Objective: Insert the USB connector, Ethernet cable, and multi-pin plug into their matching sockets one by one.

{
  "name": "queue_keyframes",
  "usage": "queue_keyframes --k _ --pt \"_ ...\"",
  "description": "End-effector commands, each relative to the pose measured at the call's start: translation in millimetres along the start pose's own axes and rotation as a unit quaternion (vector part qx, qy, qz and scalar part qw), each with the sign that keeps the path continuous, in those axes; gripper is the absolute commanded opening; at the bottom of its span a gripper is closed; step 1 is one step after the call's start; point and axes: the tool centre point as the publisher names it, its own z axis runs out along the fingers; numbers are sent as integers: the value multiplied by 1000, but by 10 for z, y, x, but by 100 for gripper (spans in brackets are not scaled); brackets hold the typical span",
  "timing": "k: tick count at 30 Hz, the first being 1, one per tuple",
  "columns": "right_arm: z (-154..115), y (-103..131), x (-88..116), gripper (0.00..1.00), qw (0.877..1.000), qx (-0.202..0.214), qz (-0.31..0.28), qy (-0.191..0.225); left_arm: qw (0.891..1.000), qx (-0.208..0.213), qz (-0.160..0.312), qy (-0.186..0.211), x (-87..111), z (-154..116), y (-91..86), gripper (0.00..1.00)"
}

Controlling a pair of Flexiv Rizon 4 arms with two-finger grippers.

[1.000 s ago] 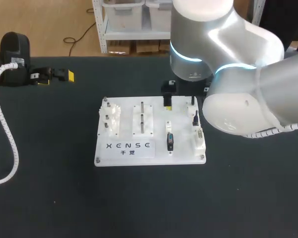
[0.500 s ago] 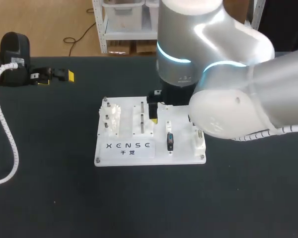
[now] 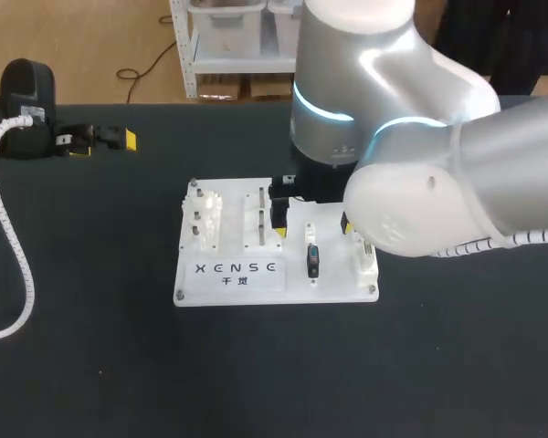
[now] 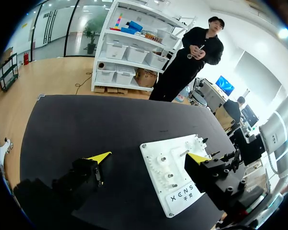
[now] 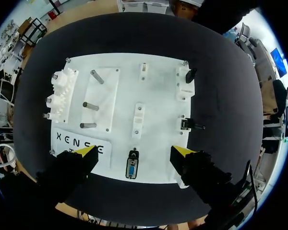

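In the head view, our right arm is reaching in from the right over the white board (image 3: pixel 338 290) on the dark table (image 3: pixel 438 374); the right gripper (image 3: pixel 279 216) is hovering beside the metal pegs (image 3: pixel 260 196); the multi-pin plug (image 3: pixel 312 261) is sitting on the board near its front edge; a label (image 3: pixel 240 269) is showing two lines of dark lettering; the left gripper (image 3: pixel 99 140) is lying well apart, near the table's far left.

In the left wrist view, the left gripper (image 4: pixel 149 157) is spread wide, grasping nothing, with the board (image 4: pixel 158 158) ahead.

In the right wrist view, the right gripper (image 5: pixel 134 151) is released and empty; the plug (image 5: pixel 131 170) is lying under it, between its fingers.

Over the last second, the right gripper has been sliding from the board's far middle towards the pegs; the left is staying put.
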Motion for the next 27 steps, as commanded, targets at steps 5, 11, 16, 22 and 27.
queue_keyframes --k 5,11,16,22,27 --pt "-10 -12 23 100 1000 -1 1 -3 1000 0 0 0 0 0 0 100" --pt "11 -3 37 100 1000 5 0 -3 1000 0 0 0 0 0 0 100" --pt "74 2 109 100 1000 8 -2 0 1000 0 0 0 0 0 0 100" --pt "168 -6 142 100 1000 14 10 5 1000 0 0 0 0 0 0 100" --pt "212 -15 154 87 1000 12 23 10 1000 0 0 0 0 0 0 100"
